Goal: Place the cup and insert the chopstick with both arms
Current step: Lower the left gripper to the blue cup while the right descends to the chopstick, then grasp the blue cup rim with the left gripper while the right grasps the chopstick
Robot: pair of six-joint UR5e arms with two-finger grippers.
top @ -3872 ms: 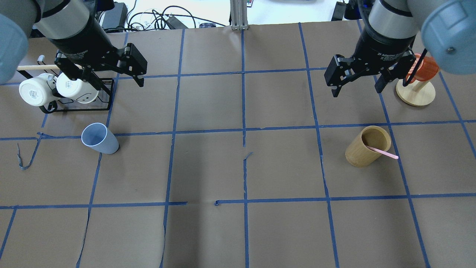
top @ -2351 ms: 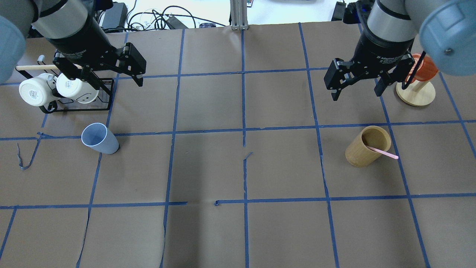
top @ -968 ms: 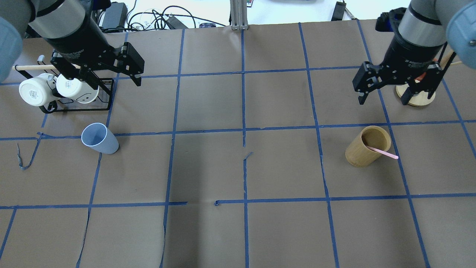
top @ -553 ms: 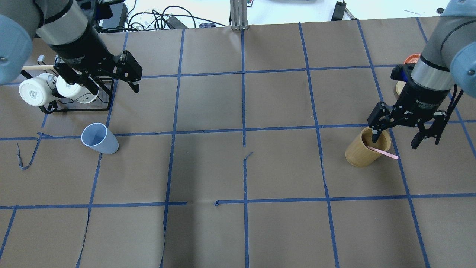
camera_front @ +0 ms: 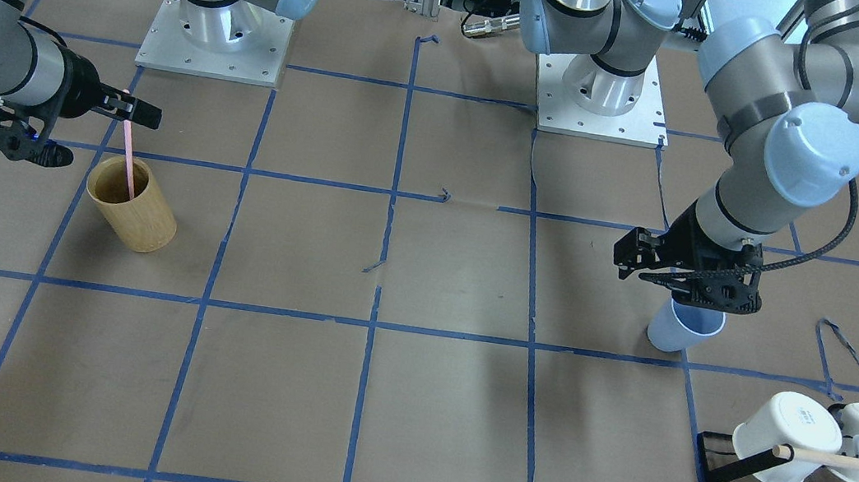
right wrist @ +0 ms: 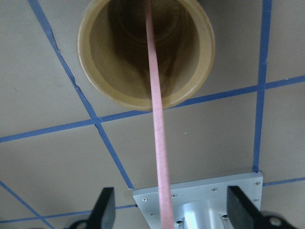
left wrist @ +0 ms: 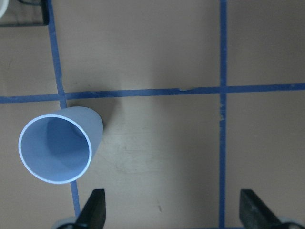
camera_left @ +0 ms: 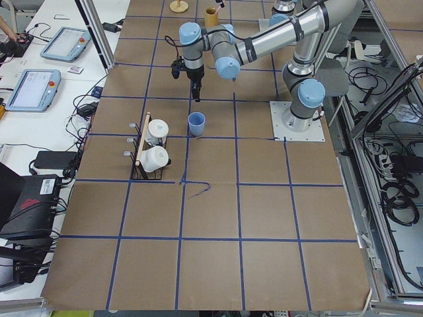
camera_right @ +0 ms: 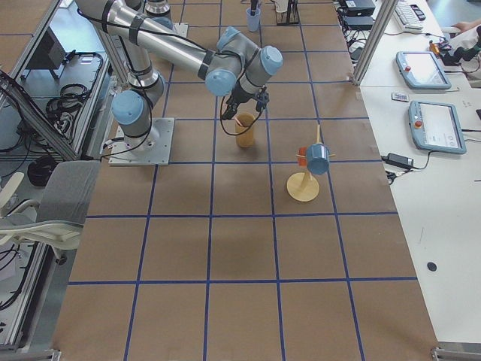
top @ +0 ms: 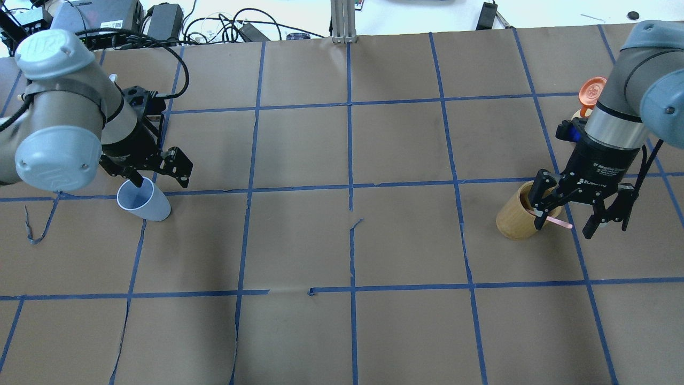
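Note:
The light-blue cup (top: 143,199) stands upright on the table's left side; it also shows in the front view (camera_front: 675,327) and the left wrist view (left wrist: 57,148). My left gripper (top: 160,181) is open and empty, just above and beside the cup. In the left wrist view the cup sits off by one finger, not between the two. The pink chopstick (top: 558,221) leans in the tan wooden cup (top: 521,216). My right gripper (top: 569,219) is open with its fingers either side of the chopstick's upper end (right wrist: 157,143), not touching it.
A black rack with two white mugs on a wooden dowel (camera_front: 807,465) stands beyond the blue cup on the left. An orange piece on a round wooden stand (top: 592,91) is at the far right. Blue tape lines grid the brown table (top: 347,240).
The left gripper moved from the mug rack down to the blue cup. The right gripper moved from the wooden stand to the tan cup and now straddles the chopstick. Both stayed open.

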